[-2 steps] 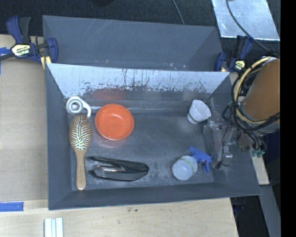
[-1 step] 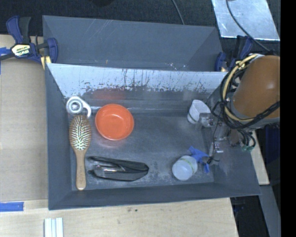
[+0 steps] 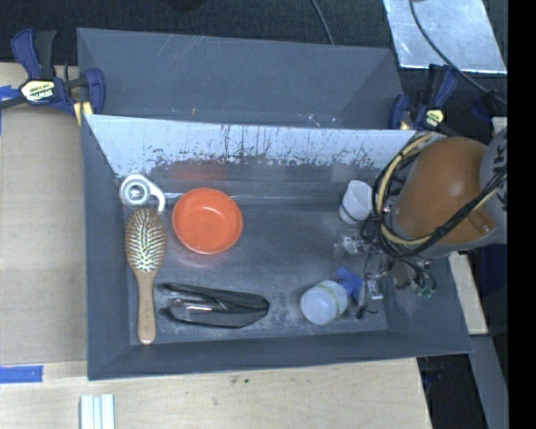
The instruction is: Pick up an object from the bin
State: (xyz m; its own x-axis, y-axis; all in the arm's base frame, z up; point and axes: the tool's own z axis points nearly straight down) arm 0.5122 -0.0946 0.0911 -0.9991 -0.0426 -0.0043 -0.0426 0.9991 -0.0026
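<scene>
Grey metal walls of the bin [image 3: 107, 239] slope down to a scuffed floor. Nearest the front wall lies one long black thing [image 3: 214, 304], its kind unclear. To its right is one small clear bottle [image 3: 320, 304], on its side, its blue end turned to the right.

The gripper [image 3: 372, 295] is low in the front right corner, just beside that blue end; whether it is spread or closed cannot be told. Above it the arm's orange cover [image 3: 442, 190], ringed by looped cables, leans in over the right rim.

One wooden hairbrush [image 3: 146, 257] lies along the left wall, bristles up. Farther back sit one orange bowl [image 3: 207, 221], one white ring [image 3: 136, 190] touching the brush's head, and one pale lump [image 3: 355, 202] beside the arm.
</scene>
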